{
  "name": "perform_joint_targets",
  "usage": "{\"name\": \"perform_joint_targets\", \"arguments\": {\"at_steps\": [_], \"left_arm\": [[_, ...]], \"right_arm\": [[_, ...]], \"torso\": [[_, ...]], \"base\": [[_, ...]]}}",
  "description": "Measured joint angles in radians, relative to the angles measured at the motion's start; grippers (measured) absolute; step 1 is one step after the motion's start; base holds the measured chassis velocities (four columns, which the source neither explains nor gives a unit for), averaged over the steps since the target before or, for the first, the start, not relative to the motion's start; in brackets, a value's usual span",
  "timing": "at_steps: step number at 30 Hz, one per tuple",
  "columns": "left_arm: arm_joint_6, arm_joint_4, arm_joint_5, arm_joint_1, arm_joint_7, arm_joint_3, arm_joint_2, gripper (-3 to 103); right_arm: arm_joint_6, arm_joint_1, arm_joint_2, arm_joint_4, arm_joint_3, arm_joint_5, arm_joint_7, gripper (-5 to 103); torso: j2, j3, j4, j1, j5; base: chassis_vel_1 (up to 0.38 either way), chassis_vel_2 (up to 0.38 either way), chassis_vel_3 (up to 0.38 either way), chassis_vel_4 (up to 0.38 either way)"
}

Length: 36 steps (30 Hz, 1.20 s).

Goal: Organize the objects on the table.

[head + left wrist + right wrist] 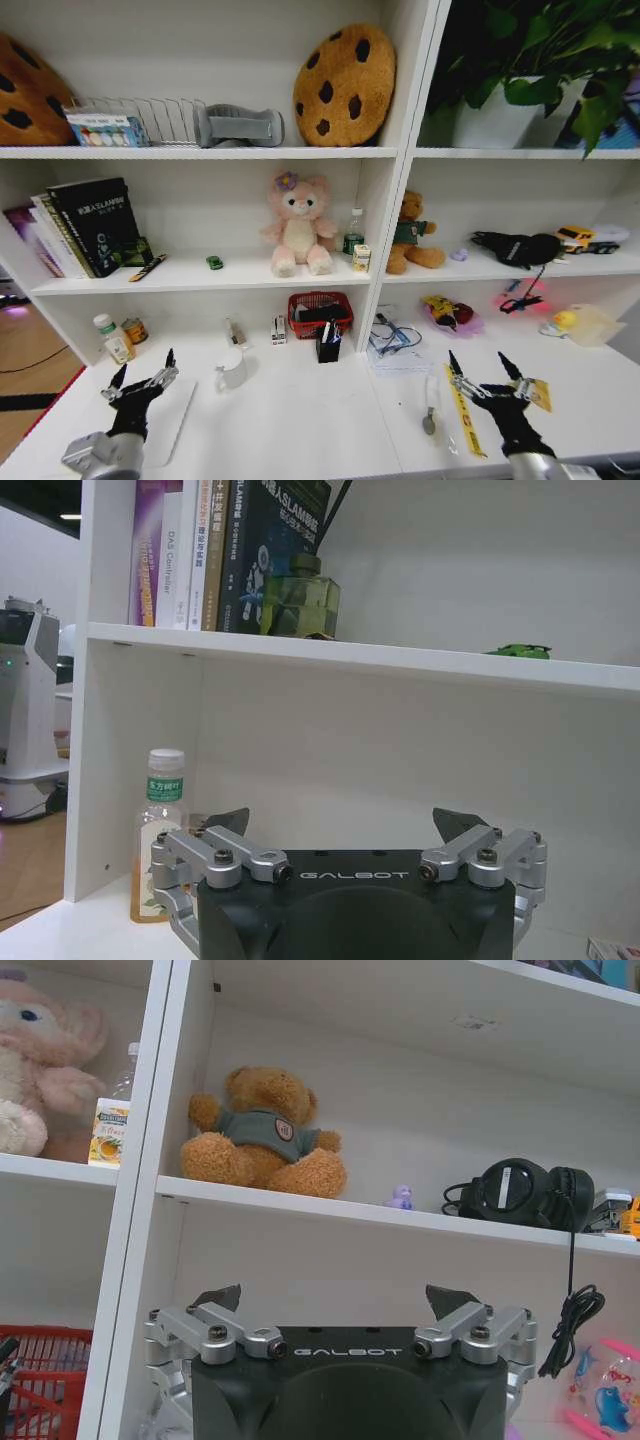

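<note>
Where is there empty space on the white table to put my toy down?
The barest patch on the table is the middle front, between the white mug and the yellow ruler. It is crowded at the back by the red basket and black pen holder, and by the cables.

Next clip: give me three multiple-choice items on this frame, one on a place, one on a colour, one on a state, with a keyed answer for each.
1. Where is the tiny green toy car?
A. on the shelf between the books and the pink plush
B. in the red basket
C. on the table

2. What colour is the ruler by the right tool?
A. blue
B. yellow
C. red

3. How are the two tools?
A. both shut
B. both open, holding nothing
C. left holds a mug

Key: 1 A, the green toy car sits on the shelf; 2 B, the ruler is yellow; 3 B, left tool and right tool have spread fingers.
</note>
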<state>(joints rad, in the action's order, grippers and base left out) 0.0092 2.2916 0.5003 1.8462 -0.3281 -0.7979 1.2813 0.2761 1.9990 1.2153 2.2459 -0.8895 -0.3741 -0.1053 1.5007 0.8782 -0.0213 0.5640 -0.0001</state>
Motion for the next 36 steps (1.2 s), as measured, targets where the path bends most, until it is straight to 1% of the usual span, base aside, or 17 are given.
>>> {"name": "perform_joint_targets", "arguments": {"at_steps": [9, 10, 11, 12, 13, 14, 15, 24, 29, 36], "left_arm": [[-0.001, 0.001, -0.001, 0.001, 0.000, -0.001, 0.002, 100], [-0.002, 0.001, -0.001, 0.002, -0.001, -0.001, 0.002, 100], [-0.003, 0.001, -0.002, 0.003, -0.001, -0.002, 0.003, 100], [-0.003, 0.001, -0.002, 0.003, -0.001, -0.002, 0.003, 100], [-0.003, 0.001, -0.003, 0.004, -0.001, -0.002, 0.005, 100], [-0.004, 0.000, -0.003, 0.005, -0.001, -0.002, 0.006, 100], [-0.004, 0.000, -0.003, 0.005, -0.001, -0.003, 0.006, 100], [-0.005, -0.004, -0.003, 0.000, -0.001, -0.002, 0.009, 100], [-0.005, -0.009, -0.002, -0.007, -0.001, 0.001, 0.009, 100], [-0.001, -0.012, 0.000, -0.016, -0.004, 0.002, 0.007, 100]], "right_arm": [[0.007, -0.002, 0.006, -0.010, 0.005, 0.001, 0.000, 100], [0.015, -0.005, 0.008, -0.014, 0.009, 0.006, 0.000, 100], [0.037, -0.012, 0.012, -0.025, 0.018, 0.015, 0.000, 100], [0.037, -0.012, 0.012, -0.025, 0.018, 0.015, 0.000, 100], [0.060, -0.020, 0.015, -0.034, 0.022, 0.019, 0.006, 100], [0.063, -0.021, 0.016, -0.035, 0.024, 0.018, 0.008, 100], [0.063, -0.023, 0.016, -0.035, 0.026, 0.017, 0.009, 100], [0.051, -0.034, 0.017, -0.028, 0.031, 0.008, 0.008, 100], [0.053, -0.041, 0.022, -0.040, 0.035, 0.022, 0.008, 100], [0.052, -0.045, 0.019, -0.041, 0.035, 0.020, 0.008, 100]], "torso": [[0.000, 0.000, 0.0001, 0.000, 0.0002], [0.000, 0.000, -0.0001, -0.001, -0.0003], [0.000, 0.000, -0.0003, -0.001, 0.0003], [0.000, 0.000, -0.0003, -0.001, 0.0003], [0.001, 0.000, -0.0002, -0.001, 0.0000], [0.001, 0.000, -0.0002, -0.001, -0.0001], [0.001, 0.000, 0.0000, -0.001, 0.0001], [0.000, 0.000, -0.0001, 0.000, -0.0001], [0.000, 0.000, -0.0002, 0.000, 0.0001], [0.000, 0.000, -0.0002, 0.000, -0.0001]], "base": [[0.117, -0.117, -0.125, 0.131], [0.139, -0.121, -0.155, 0.136], [0.106, -0.072, -0.118, 0.112], [0.106, -0.072, -0.118, 0.112], [0.028, -0.072, -0.118, 0.068], [0.028, -0.020, -0.038, 0.068], [0.000, 0.000, 0.000, 0.000], [-0.005, 0.015, 0.007, -0.007], [0.000, 0.000, 0.000, 0.000], [-0.072, -0.091, 0.090, 0.096]]}}
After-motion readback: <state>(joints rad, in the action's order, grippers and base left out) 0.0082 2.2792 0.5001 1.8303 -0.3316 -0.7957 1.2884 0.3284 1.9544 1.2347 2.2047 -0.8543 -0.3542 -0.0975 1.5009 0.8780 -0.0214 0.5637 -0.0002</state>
